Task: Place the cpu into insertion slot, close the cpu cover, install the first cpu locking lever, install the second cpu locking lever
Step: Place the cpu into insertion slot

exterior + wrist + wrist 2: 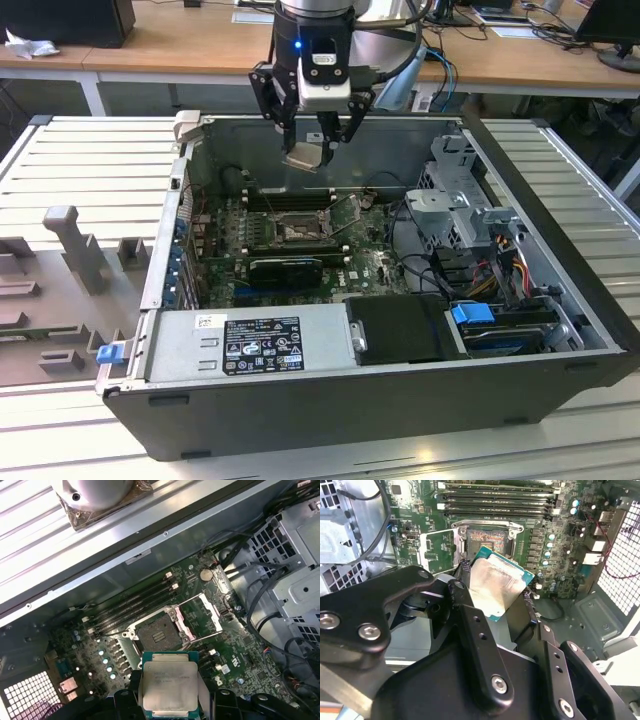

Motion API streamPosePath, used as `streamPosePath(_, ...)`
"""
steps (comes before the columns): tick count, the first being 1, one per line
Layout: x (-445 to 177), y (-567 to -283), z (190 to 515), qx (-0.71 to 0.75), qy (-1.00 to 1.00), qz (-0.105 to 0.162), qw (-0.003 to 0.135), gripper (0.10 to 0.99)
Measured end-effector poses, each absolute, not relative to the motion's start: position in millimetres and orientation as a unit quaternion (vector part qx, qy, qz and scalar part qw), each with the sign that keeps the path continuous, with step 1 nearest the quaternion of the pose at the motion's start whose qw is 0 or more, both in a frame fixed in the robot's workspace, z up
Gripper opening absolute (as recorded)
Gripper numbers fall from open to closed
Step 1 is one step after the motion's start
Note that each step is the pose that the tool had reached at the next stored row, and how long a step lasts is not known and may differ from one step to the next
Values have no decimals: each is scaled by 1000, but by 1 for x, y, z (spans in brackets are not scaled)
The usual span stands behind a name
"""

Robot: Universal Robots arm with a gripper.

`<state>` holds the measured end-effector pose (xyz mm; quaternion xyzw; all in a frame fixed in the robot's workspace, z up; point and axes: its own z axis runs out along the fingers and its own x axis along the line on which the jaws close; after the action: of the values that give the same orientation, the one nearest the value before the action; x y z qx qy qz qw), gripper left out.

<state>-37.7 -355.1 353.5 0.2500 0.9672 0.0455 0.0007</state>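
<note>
Hanging in mid-air over the open computer case (560,250), the cpu (303,158) is pinched by two opposite edges in the gripper (310,148), whose black fingers (461,582) are narrowed onto it. It sits tilted and touches nothing below. In both wrist views the cpu (497,587) (168,685) shows its pale metal top on a green rim.

On the exterior view's clock face, the insertion slot (298,230) lies at six o'clock from the chip, well below it on the green motherboard (365,255). The slot's dark centre is bare. The cpu cover (202,615) is swung open just beside the slot, at about three o'clock from it in the exterior view.

The long black memory sockets (290,198) run across at twelve o'clock from the slot, between it and the case's far wall. A grey drive cage (455,190) stands at three o'clock and a power supply (250,340) at six. The case rests on a ribbed grey table (80,160).
</note>
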Motion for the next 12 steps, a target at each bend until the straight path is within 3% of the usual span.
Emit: streamPosePath(12, -38, -355, 353, 285, 957, 45, 2, 529)
